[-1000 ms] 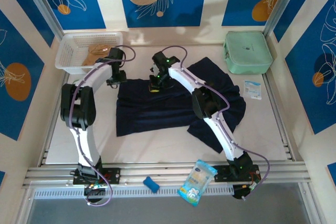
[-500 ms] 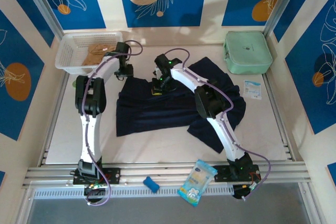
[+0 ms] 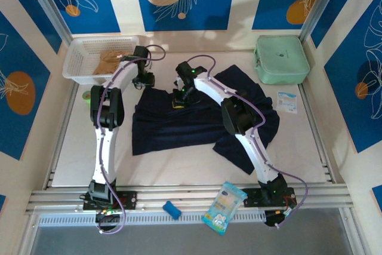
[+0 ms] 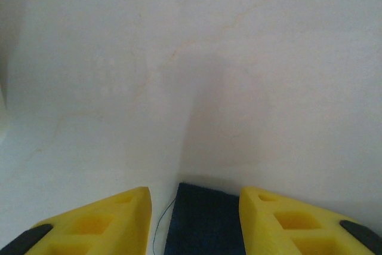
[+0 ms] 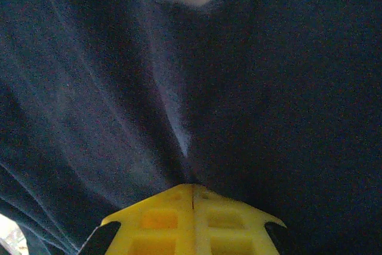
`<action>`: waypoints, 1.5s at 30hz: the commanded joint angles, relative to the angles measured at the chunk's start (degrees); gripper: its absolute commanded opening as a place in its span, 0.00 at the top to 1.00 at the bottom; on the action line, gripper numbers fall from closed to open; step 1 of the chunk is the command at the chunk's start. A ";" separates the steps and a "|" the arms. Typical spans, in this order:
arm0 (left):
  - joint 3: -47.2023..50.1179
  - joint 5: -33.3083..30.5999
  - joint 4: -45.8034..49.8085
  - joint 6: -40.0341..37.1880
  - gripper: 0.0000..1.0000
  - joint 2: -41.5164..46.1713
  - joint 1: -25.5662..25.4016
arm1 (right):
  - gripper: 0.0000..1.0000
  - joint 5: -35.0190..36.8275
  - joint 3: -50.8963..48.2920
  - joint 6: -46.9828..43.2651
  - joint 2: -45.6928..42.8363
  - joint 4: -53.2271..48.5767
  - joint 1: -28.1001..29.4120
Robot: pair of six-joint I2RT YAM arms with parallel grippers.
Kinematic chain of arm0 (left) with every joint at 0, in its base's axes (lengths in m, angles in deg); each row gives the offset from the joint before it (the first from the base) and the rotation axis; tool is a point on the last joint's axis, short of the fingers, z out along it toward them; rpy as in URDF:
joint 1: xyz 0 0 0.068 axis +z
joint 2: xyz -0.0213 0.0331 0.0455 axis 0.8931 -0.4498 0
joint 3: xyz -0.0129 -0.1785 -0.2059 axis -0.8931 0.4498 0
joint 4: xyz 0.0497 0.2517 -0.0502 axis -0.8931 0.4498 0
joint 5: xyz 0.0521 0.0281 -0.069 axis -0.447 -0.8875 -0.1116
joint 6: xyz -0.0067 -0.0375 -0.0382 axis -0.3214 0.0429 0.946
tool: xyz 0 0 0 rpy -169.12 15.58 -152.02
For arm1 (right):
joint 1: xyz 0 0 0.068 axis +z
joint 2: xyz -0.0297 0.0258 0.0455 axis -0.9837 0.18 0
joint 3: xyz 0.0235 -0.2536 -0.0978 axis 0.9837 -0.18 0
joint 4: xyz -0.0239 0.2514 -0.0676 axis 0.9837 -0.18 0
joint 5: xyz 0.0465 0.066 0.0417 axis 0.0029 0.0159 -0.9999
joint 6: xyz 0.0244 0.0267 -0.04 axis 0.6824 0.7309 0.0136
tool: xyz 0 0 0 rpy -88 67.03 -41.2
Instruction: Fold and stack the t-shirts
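The dark navy t-shirt [image 3: 197,120] lies rumpled across the middle of the table. Its back left corner [image 4: 203,219] reaches in between my left gripper's yellow fingers [image 4: 119,219], which stand apart with a gap on the left side. My left gripper [image 3: 145,82] [image 4: 194,192] is open over that corner. My right gripper [image 3: 177,97] [image 5: 192,186] is shut on a pinch of the navy t-shirt [image 5: 119,88] near its back edge, and creases fan out from the tips. The tan t-shirt [image 3: 110,61] lies in the white basket.
The white basket [image 3: 76,67] stands at the back left, and a mint-green zip case [image 3: 281,58] at the back right. A small white packet [image 3: 287,101] lies right of the shirt. A blue object [image 3: 172,209] and a snack bag [image 3: 224,206] rest on the front rail.
My left arm has stretched out and swung back and to the right, up to the navy shirt's back left corner. The right gripper has held still, shut on the cloth.
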 commanded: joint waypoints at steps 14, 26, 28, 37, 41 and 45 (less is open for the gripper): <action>6.76 0.88 -1.54 -10.24 0.59 7.22 -0.75 | 1.00 2.57 -1.24 -0.44 2.15 -4.49 0.19; 4.96 1.62 2.07 -15.70 0.61 5.55 -0.91 | 1.00 2.22 -1.14 -0.48 2.24 -4.49 0.19; 4.40 1.46 2.39 -16.57 0.61 4.47 -0.96 | 1.00 2.13 -1.26 -0.48 2.24 -4.41 0.19; -2.04 0.16 5.93 -19.76 0.60 -2.08 -0.98 | 1.00 1.89 -1.90 -0.44 2.24 -3.88 0.10; -5.37 -0.54 7.62 -20.18 0.49 -4.93 -1.05 | 1.00 1.75 -2.25 -0.48 2.32 -3.74 0.01; -7.46 -1.23 9.12 -20.39 0.41 -7.21 -1.04 | 1.00 1.52 -2.56 -0.48 2.30 -3.53 -0.25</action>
